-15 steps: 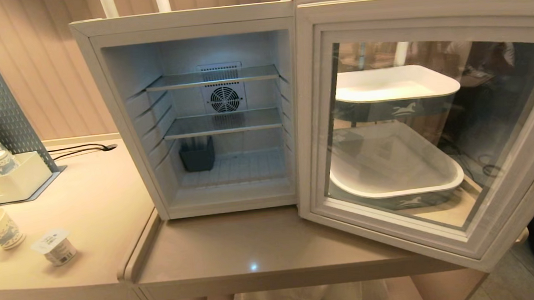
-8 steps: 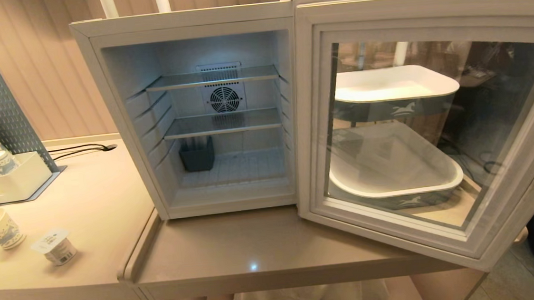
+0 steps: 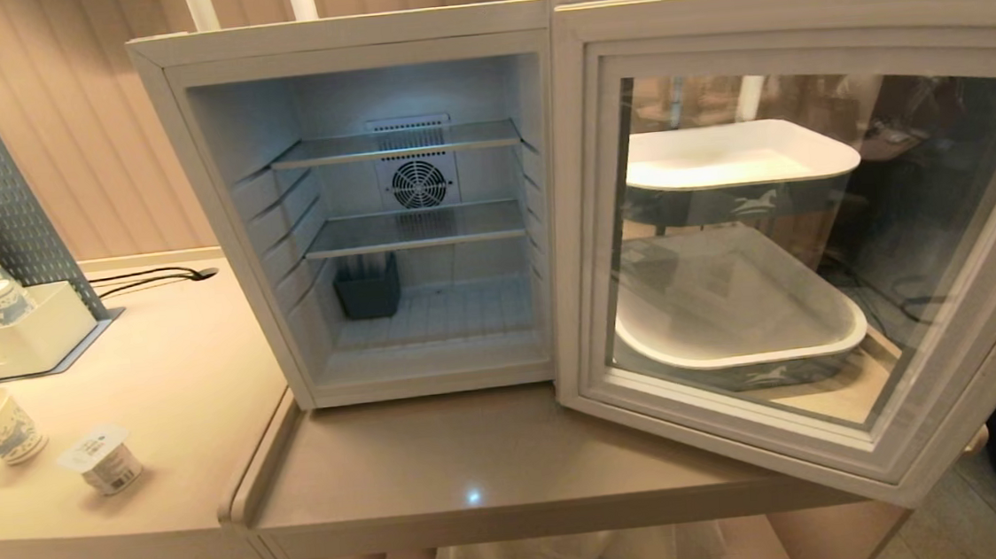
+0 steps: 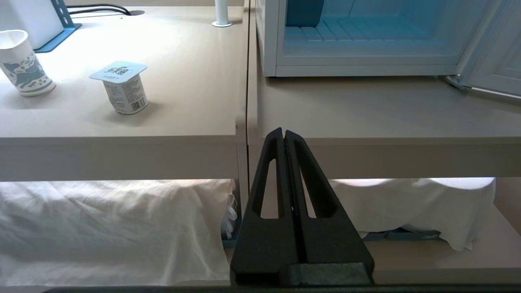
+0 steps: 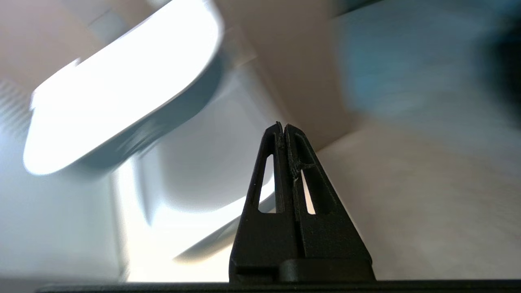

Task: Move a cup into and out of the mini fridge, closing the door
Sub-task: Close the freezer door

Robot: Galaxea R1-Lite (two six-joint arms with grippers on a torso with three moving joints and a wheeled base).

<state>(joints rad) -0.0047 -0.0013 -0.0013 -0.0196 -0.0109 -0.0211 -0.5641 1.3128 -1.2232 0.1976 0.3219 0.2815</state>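
Observation:
The cup (image 3: pixel 1 427), white paper with a blue print, stands upright on the left table, and the left wrist view shows it too (image 4: pixel 24 63). The mini fridge (image 3: pixel 217 213) stands on the lower table with its door (image 3: pixel 798 20) swung wide to the right. Its shelves are bare. My left gripper (image 4: pixel 283 132) is shut and empty, low in front of the table edge, below the fridge. My right gripper (image 5: pixel 283 126) is also shut and empty, with blurred white trays beyond it. Neither arm appears in the head view.
A foil-lidded pot (image 3: pixel 103 459) stands right of the cup. A pegboard organiser (image 3: pixel 14 340) with more cups sits at the far left. A dark bin (image 3: pixel 367 288) stands on the fridge floor. White trays (image 3: pixel 729 163) show through the door glass. White cloth (image 4: pixel 110 228) lies under the tables.

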